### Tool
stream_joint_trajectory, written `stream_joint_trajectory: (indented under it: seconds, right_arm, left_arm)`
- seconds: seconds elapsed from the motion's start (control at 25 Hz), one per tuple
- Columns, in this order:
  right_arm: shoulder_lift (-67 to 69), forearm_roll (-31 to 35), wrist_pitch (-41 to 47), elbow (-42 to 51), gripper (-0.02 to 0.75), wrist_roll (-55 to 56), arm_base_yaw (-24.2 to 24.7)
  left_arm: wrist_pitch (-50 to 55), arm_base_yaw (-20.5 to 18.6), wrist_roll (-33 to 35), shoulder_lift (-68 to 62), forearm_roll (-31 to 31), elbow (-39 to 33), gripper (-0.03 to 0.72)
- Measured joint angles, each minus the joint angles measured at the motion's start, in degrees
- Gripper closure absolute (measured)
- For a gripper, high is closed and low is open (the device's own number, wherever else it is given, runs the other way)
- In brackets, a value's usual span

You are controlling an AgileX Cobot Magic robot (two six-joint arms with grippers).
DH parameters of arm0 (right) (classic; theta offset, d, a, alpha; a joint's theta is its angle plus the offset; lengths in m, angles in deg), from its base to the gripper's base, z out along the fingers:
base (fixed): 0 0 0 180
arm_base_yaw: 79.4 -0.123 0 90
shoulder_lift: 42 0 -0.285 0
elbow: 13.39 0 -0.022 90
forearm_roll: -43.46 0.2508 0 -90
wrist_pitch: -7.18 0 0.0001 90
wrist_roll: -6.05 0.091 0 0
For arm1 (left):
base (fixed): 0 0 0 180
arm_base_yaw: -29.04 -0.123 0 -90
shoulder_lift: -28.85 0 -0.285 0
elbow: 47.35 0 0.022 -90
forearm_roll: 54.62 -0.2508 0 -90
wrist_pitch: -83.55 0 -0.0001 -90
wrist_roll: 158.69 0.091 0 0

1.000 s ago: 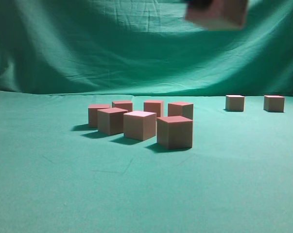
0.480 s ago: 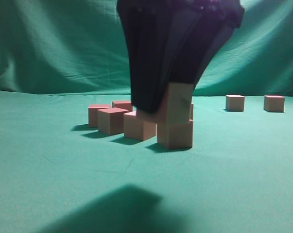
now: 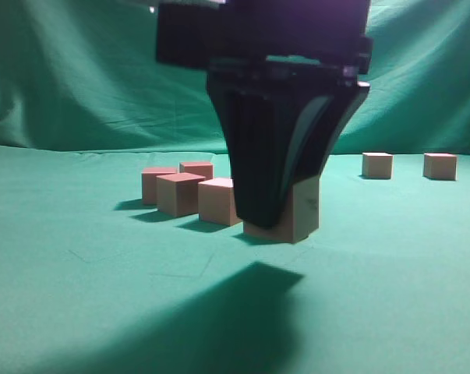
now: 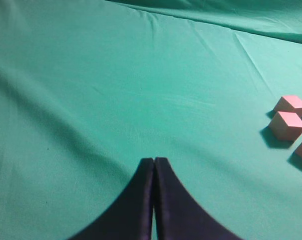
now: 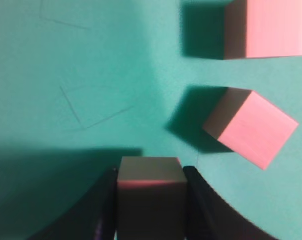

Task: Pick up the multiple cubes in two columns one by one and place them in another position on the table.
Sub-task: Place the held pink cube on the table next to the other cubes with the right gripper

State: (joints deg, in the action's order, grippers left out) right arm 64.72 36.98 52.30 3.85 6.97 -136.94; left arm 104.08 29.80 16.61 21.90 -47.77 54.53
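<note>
My right gripper (image 3: 285, 216) (image 5: 149, 171) is shut on one cube (image 3: 303, 212) (image 5: 151, 200), held low over the table (image 3: 71, 296) at the front of the cluster. Whether that cube touches the cloth I cannot tell. The arm hides the cubes behind it. To its left stand several more cubes (image 3: 178, 193), the nearest one (image 3: 217, 201) right beside the fingers. In the right wrist view a tilted cube (image 5: 251, 127) and another cube (image 5: 266, 27) lie beyond the held one, to the right. My left gripper (image 4: 154, 161) is shut and empty over bare cloth, with cubes (image 4: 287, 125) at the right edge of its view.
Two single cubes (image 3: 376, 165) (image 3: 439, 166) stand apart at the far right near the draped green backdrop (image 3: 79, 78). The arm casts a broad shadow (image 3: 242, 319) on the cloth in front.
My right gripper has come down with its cube from the top of the exterior view to table level at the front of the cluster. The other cubes have not moved.
</note>
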Motion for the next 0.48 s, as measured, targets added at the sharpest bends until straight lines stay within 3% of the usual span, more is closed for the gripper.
stream_joint_trajectory:
  seconds: [0.48]
  right_arm:
    - [3.2,-2.1,-1.7,0.0,0.473,0.6,0.0]
  left_arm:
    - [0.0,0.0,0.0,0.0,0.0,0.0,0.688]
